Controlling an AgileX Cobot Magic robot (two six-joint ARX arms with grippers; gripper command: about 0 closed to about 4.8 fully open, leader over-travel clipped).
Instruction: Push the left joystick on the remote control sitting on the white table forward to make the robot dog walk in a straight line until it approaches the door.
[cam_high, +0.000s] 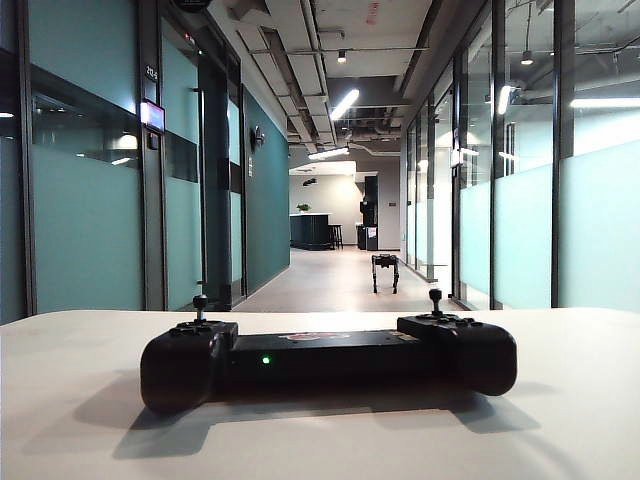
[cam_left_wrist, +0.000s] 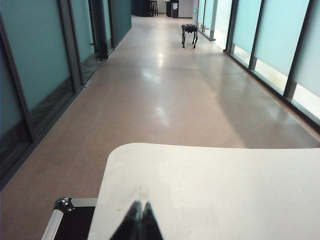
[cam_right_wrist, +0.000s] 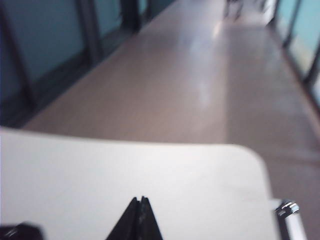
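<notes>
The black remote control (cam_high: 330, 360) lies on the white table (cam_high: 560, 420), its green light lit. The left joystick (cam_high: 200, 301) stands upright on its left handle, with nothing touching it. Far down the corridor stands the robot dog (cam_high: 385, 271), also in the left wrist view (cam_left_wrist: 189, 33), close to the glass wall on the right. Neither gripper shows in the exterior view. My left gripper (cam_left_wrist: 141, 204) is shut and empty over the bare table (cam_left_wrist: 215, 190). My right gripper (cam_right_wrist: 140, 199) is shut and empty over the table (cam_right_wrist: 150, 170); that view is blurred.
Teal glass walls line both sides of the corridor, and a dark doorway (cam_high: 215, 190) stands on the left. A black case with a metal corner (cam_left_wrist: 64, 204) sits below the table's left edge; another metal corner (cam_right_wrist: 287, 208) shows off its right edge.
</notes>
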